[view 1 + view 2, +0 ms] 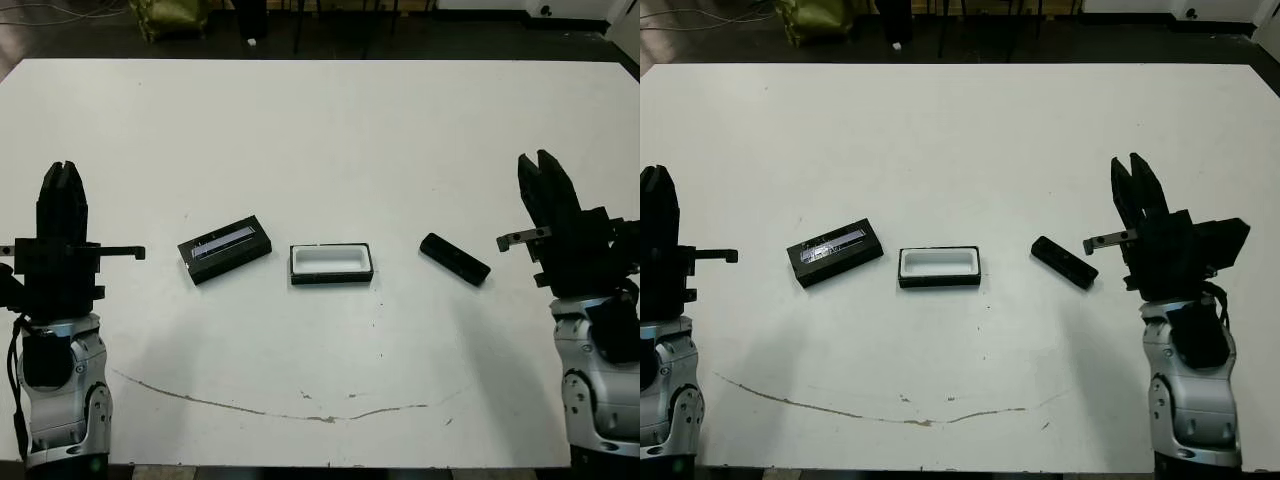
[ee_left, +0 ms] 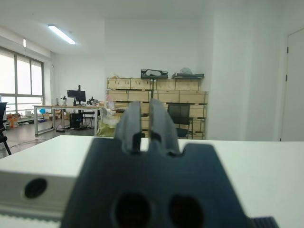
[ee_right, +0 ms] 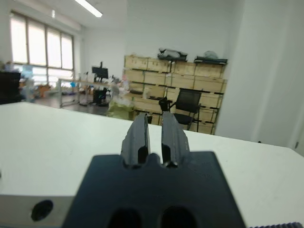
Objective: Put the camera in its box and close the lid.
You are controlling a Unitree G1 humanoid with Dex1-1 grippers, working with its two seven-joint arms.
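On a scuffed white table (image 1: 320, 130), we raise our left gripper (image 1: 62, 172) and right gripper (image 1: 537, 162), fingers nearly together, empty. Between them lie the silver-striped black lid (image 1: 225, 248), the white-lined black box (image 1: 331, 263) and, nearest our right gripper, the slim black camera (image 1: 455, 259). Stacked wooden crates (image 2: 156, 97) line the far wall.
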